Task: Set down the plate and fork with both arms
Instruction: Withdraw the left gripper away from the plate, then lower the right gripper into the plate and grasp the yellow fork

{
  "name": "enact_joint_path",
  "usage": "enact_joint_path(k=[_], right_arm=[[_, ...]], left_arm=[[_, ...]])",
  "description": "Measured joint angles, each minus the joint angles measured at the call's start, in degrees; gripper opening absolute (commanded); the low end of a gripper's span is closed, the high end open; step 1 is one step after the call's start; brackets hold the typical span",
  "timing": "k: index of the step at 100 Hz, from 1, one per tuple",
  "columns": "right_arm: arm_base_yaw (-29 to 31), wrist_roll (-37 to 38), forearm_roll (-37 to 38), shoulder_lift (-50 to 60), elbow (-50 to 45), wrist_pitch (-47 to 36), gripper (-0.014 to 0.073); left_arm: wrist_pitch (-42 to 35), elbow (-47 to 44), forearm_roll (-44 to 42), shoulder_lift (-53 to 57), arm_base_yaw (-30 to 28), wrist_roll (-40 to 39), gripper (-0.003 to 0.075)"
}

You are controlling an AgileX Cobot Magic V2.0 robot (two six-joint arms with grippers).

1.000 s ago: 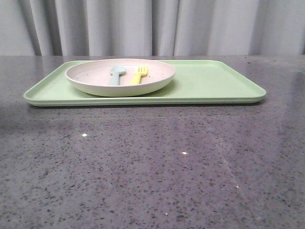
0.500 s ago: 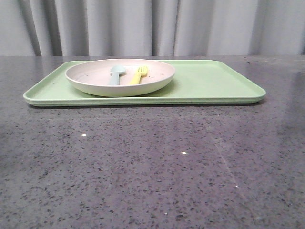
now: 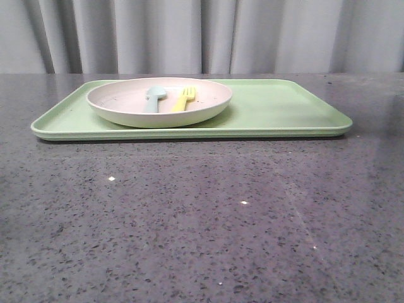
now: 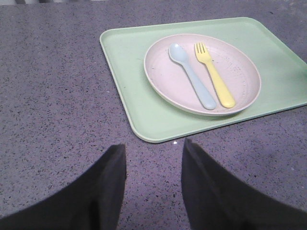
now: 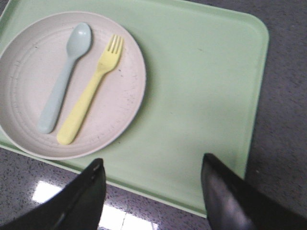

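The cream-white plate (image 3: 126, 113) sits on the left half of a light green tray (image 3: 284, 107). The yellow fork (image 3: 184, 99) lies in the plate beside a pale blue spoon (image 3: 153, 98). In the left wrist view the plate (image 4: 163, 81) with the fork (image 4: 214, 75) lies ahead of my left gripper (image 4: 154, 146), which is open and empty above the bare table, short of the tray's edge. In the right wrist view the plate (image 5: 124, 110) and fork (image 5: 90, 97) show. My right gripper (image 5: 152, 164) is open and empty above the tray's near edge. Neither gripper shows in the front view.
The spoon also shows in the left wrist view (image 4: 192, 76) and the right wrist view (image 5: 63, 79). The dark speckled stone table (image 3: 202, 221) stretches in front of the tray. The tray's right half (image 5: 201, 86) is bare. Grey curtains hang behind.
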State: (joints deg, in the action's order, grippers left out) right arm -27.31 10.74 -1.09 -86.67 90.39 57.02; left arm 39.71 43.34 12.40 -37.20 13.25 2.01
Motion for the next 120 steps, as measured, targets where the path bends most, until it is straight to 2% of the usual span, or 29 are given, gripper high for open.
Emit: enact_joint_path(k=[27,62,84,120], right_arm=[[-4.50,0.53,-0.11,-14.93,14.14,4.62,0.0444],[-7.91,6.55,-0.31,-29.80,27.75,9.77,0.0444],[-7.91,10.59,-0.31,-34.79,30.68,10.94,0.0444],[-7.91,12.95,-0.31,-38.18,30.90,10.75,0.0444]], left_arm=[[0.00,0.00,0.00,0.00,0.00,0.00,0.0282],[0.09,0.00,0.00,0.00,0.00,0.00,0.0282],[0.13,0.00,0.20,0.00,0.00,0.00,0.0282],[0.13,0.00,0.78,0.00,0.00,0.00,0.0282]])
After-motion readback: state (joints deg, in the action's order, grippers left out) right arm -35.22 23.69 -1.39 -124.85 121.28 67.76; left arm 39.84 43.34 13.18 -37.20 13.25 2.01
